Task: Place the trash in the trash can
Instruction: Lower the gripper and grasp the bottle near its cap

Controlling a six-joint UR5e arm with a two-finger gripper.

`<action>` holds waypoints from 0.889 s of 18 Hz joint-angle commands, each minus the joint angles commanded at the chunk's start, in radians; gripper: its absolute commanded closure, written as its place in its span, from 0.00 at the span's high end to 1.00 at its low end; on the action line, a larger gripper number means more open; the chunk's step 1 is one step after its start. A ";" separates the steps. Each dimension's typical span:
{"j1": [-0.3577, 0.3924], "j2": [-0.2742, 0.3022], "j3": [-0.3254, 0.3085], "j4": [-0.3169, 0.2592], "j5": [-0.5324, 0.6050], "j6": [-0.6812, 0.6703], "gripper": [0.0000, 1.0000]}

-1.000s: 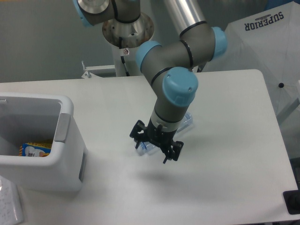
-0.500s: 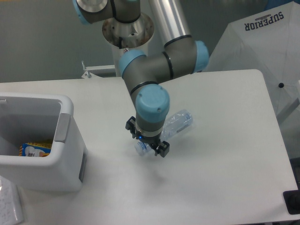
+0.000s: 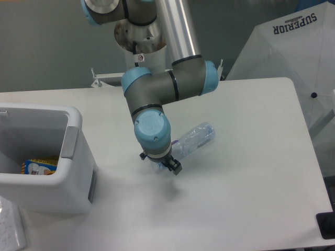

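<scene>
The trash in view is a clear plastic bottle (image 3: 194, 138) lying on its side on the white table (image 3: 251, 172), near the middle. My gripper (image 3: 159, 163) points down over the bottle's lower left end, with black fingers (image 3: 175, 168) showing on either side of it. The blue wrist joint hides most of the gripper, so its closure is unclear. The bottle still rests on the table. The trash can (image 3: 73, 125), a boxy white bin with a grey side panel, stands at the left edge, well apart from the gripper.
An orange-and-blue packet (image 3: 39, 166) lies inside the bin. The arm's base (image 3: 141, 31) rises behind the table's far edge. A white fabric marked SUPERIOR (image 3: 293, 47) stands off the right side. A black object (image 3: 327, 225) sits at the lower right corner.
The arm has swung left and its wrist has turned. The gripper moved from beside the bottle's middle to its lower left end, and the bottle's body is now uncovered.
</scene>
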 joint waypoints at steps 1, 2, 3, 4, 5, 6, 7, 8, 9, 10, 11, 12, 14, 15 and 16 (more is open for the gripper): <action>-0.008 -0.008 -0.008 0.014 0.017 -0.003 1.00; -0.011 -0.014 -0.008 0.029 0.019 -0.005 1.00; -0.012 -0.017 -0.009 0.043 0.022 -0.005 1.00; -0.012 -0.018 -0.012 0.046 0.022 -0.006 1.00; -0.012 -0.018 -0.015 0.048 0.022 -0.008 1.00; -0.012 -0.018 -0.018 0.049 0.022 -0.009 1.00; -0.012 -0.023 -0.020 0.049 0.022 -0.012 1.00; -0.012 -0.025 -0.018 0.051 0.025 -0.017 1.00; -0.012 -0.029 -0.020 0.051 0.032 -0.017 1.00; -0.012 -0.032 -0.020 0.051 0.040 -0.020 1.00; -0.014 -0.034 -0.018 0.052 0.046 -0.020 1.00; -0.014 -0.035 -0.020 0.060 0.049 -0.021 0.98; -0.015 -0.038 -0.023 0.087 0.051 -0.031 0.79; -0.015 -0.041 -0.026 0.097 0.052 -0.037 0.69; -0.015 -0.043 -0.026 0.104 0.055 -0.044 0.60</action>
